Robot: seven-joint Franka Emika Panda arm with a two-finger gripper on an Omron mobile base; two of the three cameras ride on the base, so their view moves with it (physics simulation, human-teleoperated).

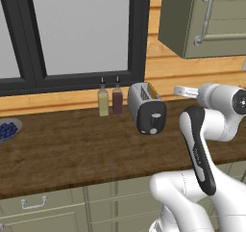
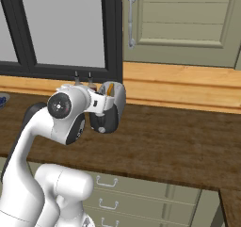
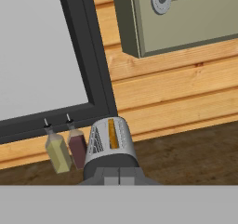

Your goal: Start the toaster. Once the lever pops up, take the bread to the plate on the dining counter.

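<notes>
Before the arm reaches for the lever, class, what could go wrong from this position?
1. The two bottles stand right beside the toaster; a wide approach might knock them over.
2. The lever is a small knob on the black end panel, so the gripper could slip off or push the whole toaster along the counter.
3. The bread barely sticks out of its slot, so later gripping may be awkward.

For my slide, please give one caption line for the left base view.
Silver toaster with bread in a slot, beside two bottles on the wood counter; the arm's tool is at its right.
</notes>
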